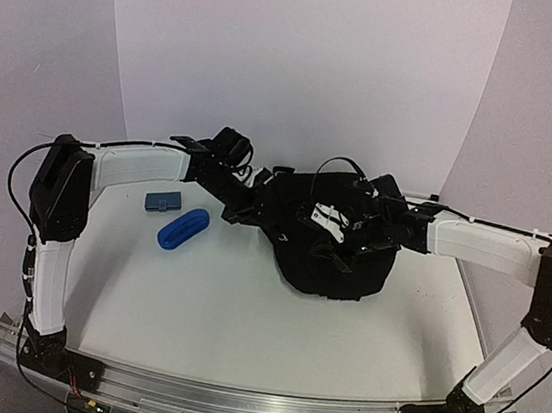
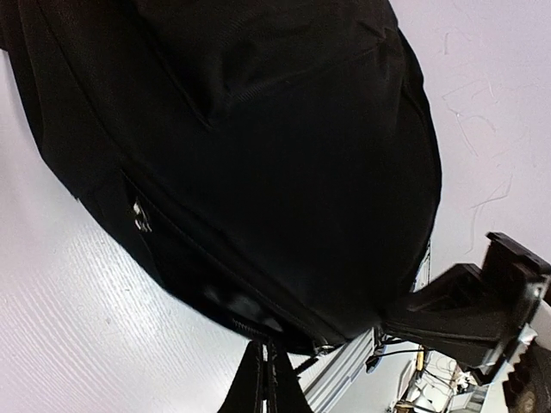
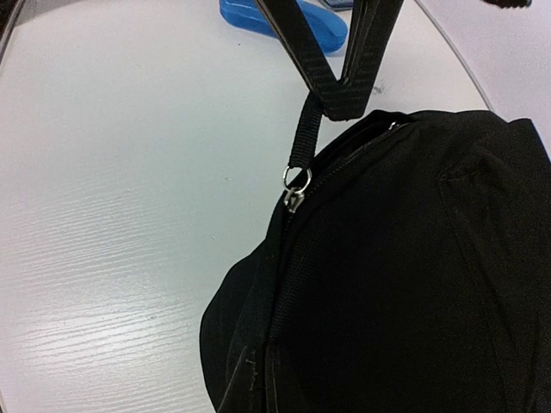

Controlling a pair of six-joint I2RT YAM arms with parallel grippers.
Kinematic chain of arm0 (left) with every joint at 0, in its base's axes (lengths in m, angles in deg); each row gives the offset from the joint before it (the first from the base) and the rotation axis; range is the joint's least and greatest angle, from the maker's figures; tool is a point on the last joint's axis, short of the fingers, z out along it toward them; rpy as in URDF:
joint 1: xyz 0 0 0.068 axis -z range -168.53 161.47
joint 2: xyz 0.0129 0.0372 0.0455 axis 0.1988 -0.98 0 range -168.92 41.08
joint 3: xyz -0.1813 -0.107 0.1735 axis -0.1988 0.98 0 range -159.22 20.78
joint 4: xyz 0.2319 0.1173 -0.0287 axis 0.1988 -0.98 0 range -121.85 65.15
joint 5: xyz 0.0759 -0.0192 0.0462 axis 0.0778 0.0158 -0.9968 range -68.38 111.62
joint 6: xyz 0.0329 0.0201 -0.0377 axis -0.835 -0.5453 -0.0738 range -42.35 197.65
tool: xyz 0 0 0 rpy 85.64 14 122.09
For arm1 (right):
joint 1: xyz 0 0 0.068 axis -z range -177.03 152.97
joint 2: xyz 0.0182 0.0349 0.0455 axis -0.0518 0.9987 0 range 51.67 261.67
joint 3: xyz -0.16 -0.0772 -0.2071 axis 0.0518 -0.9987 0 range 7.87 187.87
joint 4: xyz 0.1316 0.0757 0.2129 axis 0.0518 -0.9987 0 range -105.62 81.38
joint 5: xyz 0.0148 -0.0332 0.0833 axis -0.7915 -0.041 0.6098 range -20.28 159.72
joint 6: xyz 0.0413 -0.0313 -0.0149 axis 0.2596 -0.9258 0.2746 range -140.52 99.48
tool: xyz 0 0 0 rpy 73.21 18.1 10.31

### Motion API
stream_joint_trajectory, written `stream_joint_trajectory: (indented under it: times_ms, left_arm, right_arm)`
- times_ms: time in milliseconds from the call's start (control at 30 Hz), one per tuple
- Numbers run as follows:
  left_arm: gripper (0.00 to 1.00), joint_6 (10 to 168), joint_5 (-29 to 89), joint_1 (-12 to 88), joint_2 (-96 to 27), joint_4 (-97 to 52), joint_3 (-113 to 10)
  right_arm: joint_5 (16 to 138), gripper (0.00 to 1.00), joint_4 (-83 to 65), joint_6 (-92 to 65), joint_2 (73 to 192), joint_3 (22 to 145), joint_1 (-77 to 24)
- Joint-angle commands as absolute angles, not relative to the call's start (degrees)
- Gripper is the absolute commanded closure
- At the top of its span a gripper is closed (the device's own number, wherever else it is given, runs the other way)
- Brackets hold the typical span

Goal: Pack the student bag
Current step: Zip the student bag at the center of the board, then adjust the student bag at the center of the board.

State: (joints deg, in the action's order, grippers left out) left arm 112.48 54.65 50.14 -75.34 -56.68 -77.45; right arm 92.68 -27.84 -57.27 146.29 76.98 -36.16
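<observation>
White table [image 1: 213, 310]: bag [image 1: 333, 274] mid-right, bare room nearside; left gripper [image 1: 239, 209] clamps strap [image 3: 308, 53]; right gripper [image 1: 326, 223] closed atop, hold unclear.

I'm looking at a white desk [image 1: 214, 300] under soft, even light, with a curved pale backdrop [image 1: 304, 59] rising behind.

Blue oblong case [image 1: 184, 228] lying on the white table [image 1: 192, 317]; small grey-blue box [image 1: 163, 202] just beside it (toward the back).
</observation>
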Motion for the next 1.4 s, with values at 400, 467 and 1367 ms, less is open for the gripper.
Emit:
stream_joint_trajectory:
  times_ms: [400,467,1367]
  left_arm:
    - [1.00,111.16,49.65,42.12,-79.56,-57.43,-84.20]
    - [1.00,111.85,47.27,40.96,-79.14,-58.90,-83.52]
    - [0.14,121.34,49.83,52.41,-53.96,-47.32,-50.53]
  right_arm:
    - [91.03,1.00,-39.47,-61.31,132.29,61.63,-38.53]
    - [92.27,1.00,-40.02,-61.14,131.63,61.81,-38.58]
    - [94.49,0.02,-39.26,-35.40,171.07,122.41,-21.11]
